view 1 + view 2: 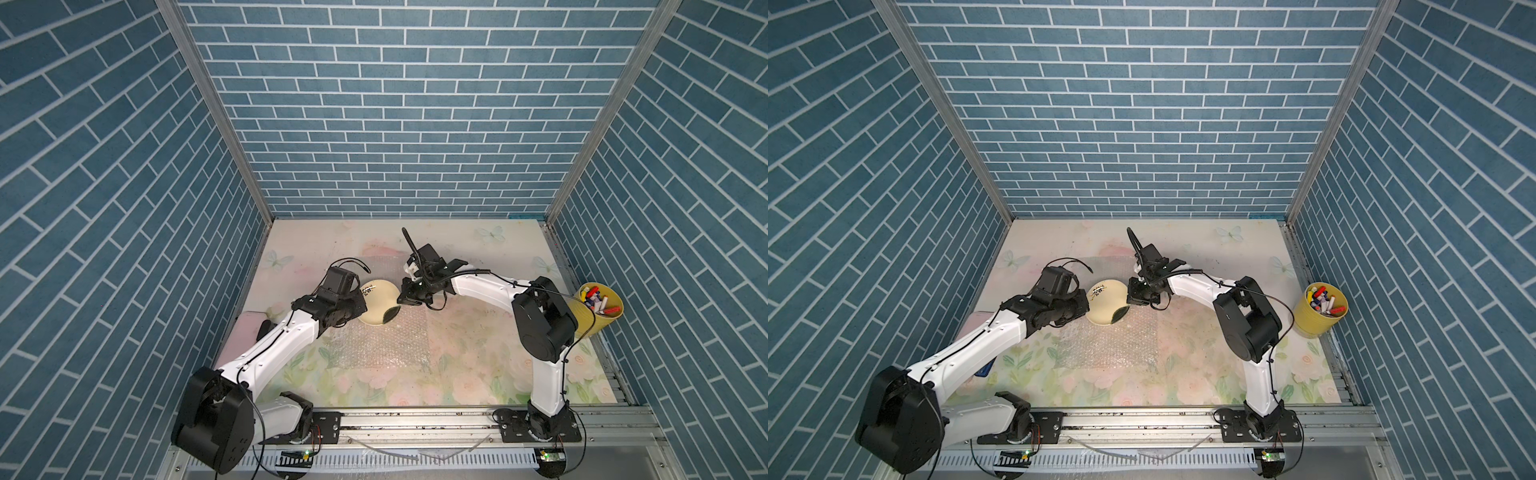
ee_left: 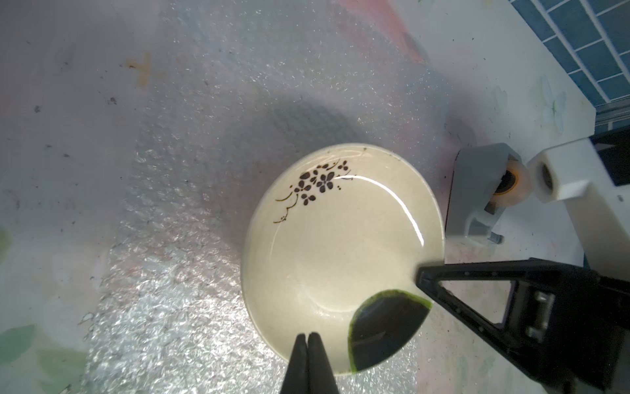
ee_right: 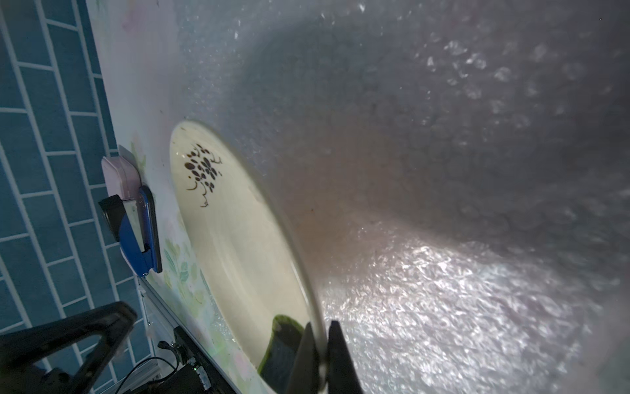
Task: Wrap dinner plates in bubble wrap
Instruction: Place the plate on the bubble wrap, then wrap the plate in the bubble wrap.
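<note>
The cream-yellow dinner plate point(image 1: 380, 301) point(image 1: 1106, 305), with a dark floral sprig and a black blotch at its rim, is tilted up over the bubble wrap point(image 1: 382, 345) point(image 1: 1108, 345). My right gripper point(image 3: 320, 327) point(image 1: 402, 297) is shut on the plate point(image 3: 238, 238), its rim pinched between the fingers beside the blotch. My left gripper point(image 2: 308, 336) is shut with its tips pressed together and nothing between them, over the near rim of the plate point(image 2: 341, 256). The clear, shiny wrap point(image 2: 153, 307) point(image 3: 443, 307) lies flat on the floral table under both.
A yellow cup of markers point(image 1: 600, 307) point(image 1: 1320, 309) stands at the right edge. A pink box point(image 1: 245, 332) and a blue stapler point(image 3: 143, 235) lie by the left wall. Blue brick walls close three sides.
</note>
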`<action>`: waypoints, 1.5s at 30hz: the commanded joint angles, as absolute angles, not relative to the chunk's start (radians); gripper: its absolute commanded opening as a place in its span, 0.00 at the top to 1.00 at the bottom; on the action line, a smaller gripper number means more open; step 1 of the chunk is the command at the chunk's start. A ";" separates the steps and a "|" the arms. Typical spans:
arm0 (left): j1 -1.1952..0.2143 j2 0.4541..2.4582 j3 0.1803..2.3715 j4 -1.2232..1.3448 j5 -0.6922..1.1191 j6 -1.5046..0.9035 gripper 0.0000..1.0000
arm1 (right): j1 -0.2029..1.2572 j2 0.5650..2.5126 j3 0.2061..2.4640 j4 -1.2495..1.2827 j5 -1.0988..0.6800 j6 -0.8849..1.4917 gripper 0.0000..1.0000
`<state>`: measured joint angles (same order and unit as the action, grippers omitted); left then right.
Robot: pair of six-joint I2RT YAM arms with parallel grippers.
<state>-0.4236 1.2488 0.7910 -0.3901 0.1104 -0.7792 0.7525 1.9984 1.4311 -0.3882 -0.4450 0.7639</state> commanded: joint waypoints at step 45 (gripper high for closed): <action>-0.426 1.629 0.783 -0.127 0.221 -0.799 1.00 | 0.884 1.757 0.964 -0.298 -0.364 1.002 0.51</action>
<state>-0.4240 1.6154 0.7891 -0.1360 0.2165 -0.8127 0.8845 1.7233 0.9531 -0.3096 -0.3634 0.9562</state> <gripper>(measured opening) 0.043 0.496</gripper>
